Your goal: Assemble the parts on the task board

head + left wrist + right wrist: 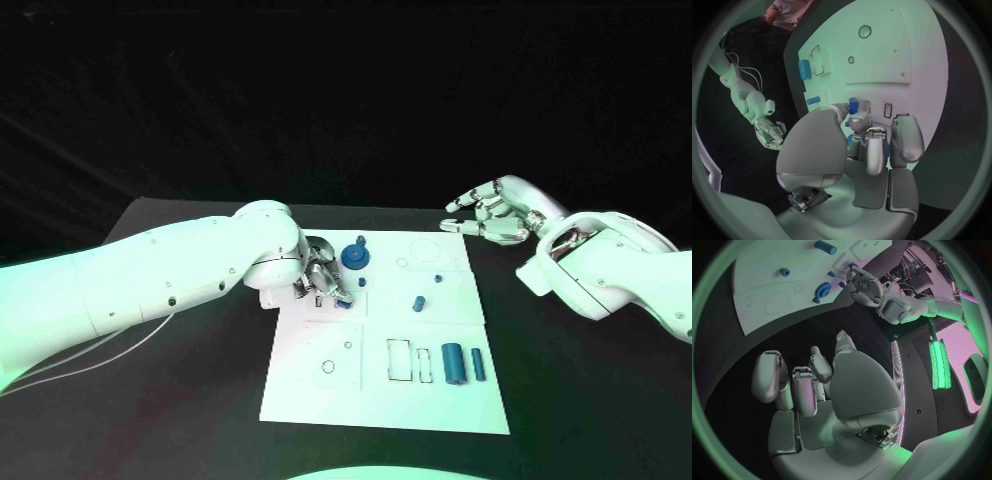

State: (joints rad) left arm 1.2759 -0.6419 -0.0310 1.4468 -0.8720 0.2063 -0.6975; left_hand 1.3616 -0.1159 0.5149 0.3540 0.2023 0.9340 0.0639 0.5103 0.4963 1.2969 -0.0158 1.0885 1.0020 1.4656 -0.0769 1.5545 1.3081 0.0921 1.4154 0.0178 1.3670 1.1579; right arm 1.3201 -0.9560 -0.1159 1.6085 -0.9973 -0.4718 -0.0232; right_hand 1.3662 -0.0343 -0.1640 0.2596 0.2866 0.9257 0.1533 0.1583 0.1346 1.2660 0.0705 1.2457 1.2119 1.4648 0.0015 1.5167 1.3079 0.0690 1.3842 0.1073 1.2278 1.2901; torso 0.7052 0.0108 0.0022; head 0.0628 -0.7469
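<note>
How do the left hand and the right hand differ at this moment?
The left hand is over the task board, its fingertips down among the blue parts; the right hand hangs beyond the board's far right corner, over the black table. The left hand pinches a small blue part; the right hand holds nothing, fingers loosely curled and apart. Both are silver, on white arms.

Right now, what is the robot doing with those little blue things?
It is putting blue parts together on the white task board. Its left hand is down on the board, fingers around a small blue piece. Its right hand hovers off the board's far corner, holding nothing. A blue gear and two blue cylinders lie on the board.
</note>
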